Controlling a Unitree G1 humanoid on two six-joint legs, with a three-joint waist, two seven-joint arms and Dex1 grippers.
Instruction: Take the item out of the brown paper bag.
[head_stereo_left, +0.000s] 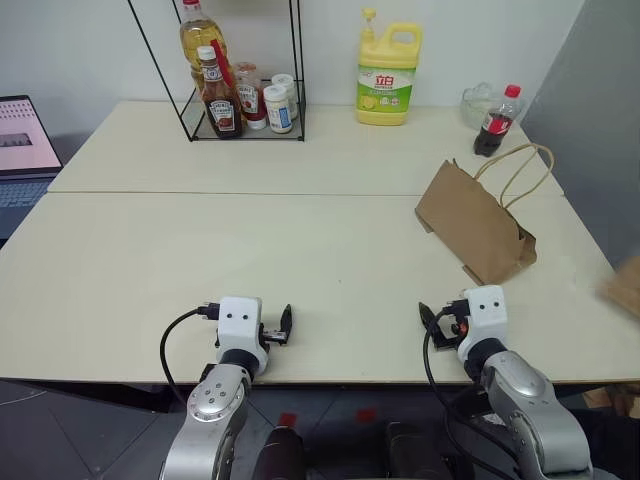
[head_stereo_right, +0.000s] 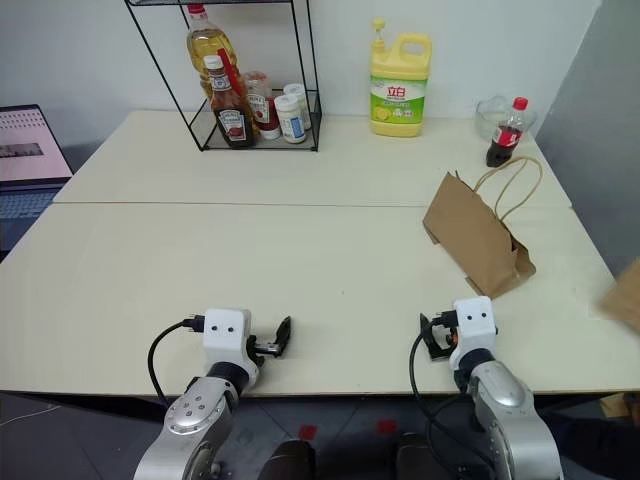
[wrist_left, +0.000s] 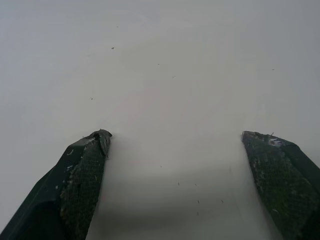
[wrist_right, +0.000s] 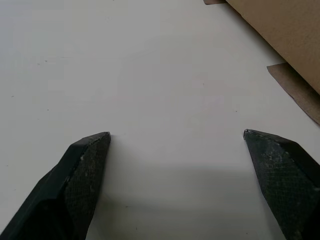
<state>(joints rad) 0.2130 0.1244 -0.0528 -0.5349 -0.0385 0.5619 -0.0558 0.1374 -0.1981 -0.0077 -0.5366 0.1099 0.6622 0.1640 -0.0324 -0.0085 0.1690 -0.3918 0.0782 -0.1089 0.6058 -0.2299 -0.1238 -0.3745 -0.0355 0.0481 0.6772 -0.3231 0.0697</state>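
Cream table (head_stereo_left: 300, 250) spans the scene. Brown paper bag (head_stereo_left: 470, 220) lies on its side at about 2 o'clock from table centre, handles (head_stereo_left: 520, 170) toward the far right; mouth interior can't be made out, so the item can't be located. Wire rack (head_stereo_left: 240, 70) at 11 o'clock on the far edge holds an oil bottle (head_stereo_left: 197, 35), a ketchup bottle (head_stereo_left: 219, 98) and small jars (head_stereo_left: 279, 105). Yellow detergent jug (head_stereo_left: 389, 72) at 12–1 o'clock, upright by the wall. Laptop (head_stereo_left: 25, 150) at 9–10 o'clock, off the table's left edge. Cola bottle (head_stereo_left: 496, 121) upright at 1–2 o'clock, just beside a glass bowl (head_stereo_left: 480, 100). Left gripper (wrist_left: 175, 142) at 7 o'clock near the front edge, fingers spread wide, empty, over bare tabletop. Right gripper (wrist_right: 177, 137) at 5 o'clock, also spread wide, empty, bag near it at its 1 o'clock, not touching.
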